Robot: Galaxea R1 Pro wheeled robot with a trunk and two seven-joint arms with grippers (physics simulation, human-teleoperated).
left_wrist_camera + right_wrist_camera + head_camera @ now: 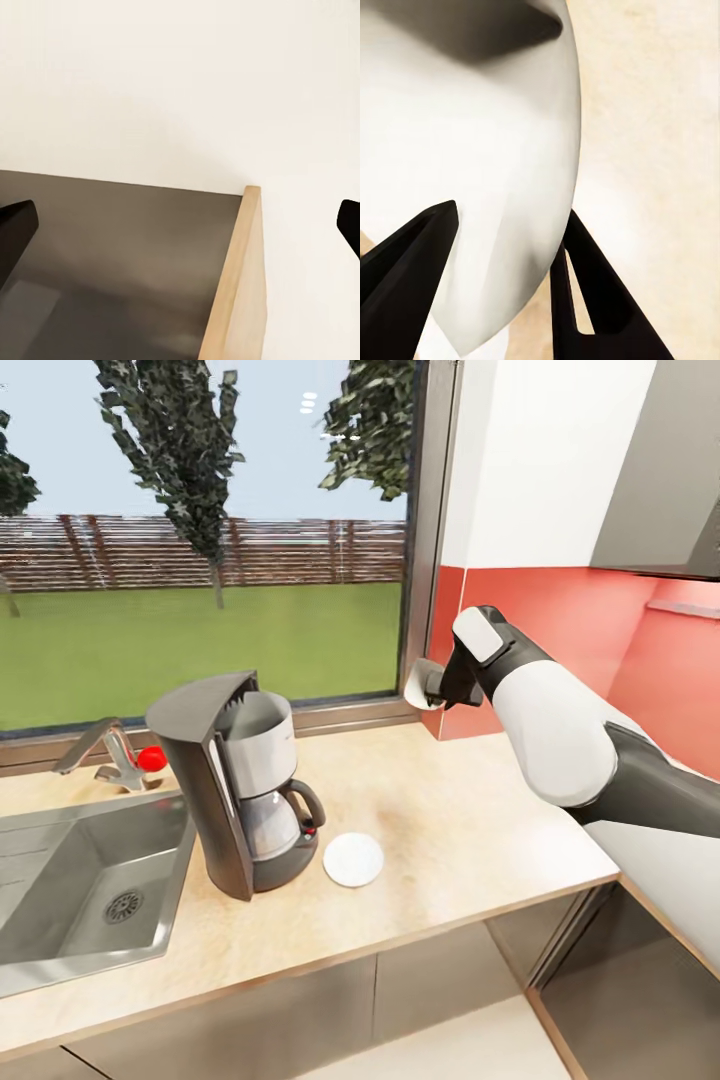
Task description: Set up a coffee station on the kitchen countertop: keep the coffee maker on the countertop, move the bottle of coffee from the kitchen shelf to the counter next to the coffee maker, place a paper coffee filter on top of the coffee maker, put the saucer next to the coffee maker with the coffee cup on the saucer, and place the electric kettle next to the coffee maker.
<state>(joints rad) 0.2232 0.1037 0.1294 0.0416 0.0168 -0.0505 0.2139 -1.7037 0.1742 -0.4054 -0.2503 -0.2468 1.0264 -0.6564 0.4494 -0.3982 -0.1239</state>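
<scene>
Red wall (560,610), garden window (200,540)

One coffee maker (245,785), one saucer (353,859), one paper coffee filter (424,686).

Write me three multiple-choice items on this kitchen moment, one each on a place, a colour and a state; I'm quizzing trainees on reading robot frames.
1. Where does the saucer lie?
A. In the sink
B. On the kitchen countertop beside the coffee maker
C. On top of the coffee maker

2. What colour is the wall behind the raised arm?
A. Red
B. Blue
C. Green

3. What is the right hand doing?
A. Hanging open with nothing in it
B. Resting on the faucet
C. Holding a white object, apparently the paper coffee filter, above the counter

Key: 1 B, the white plate sits by the machine's base; 2 A, the panel is red; 3 C, the fingers flank the white piece.
</scene>
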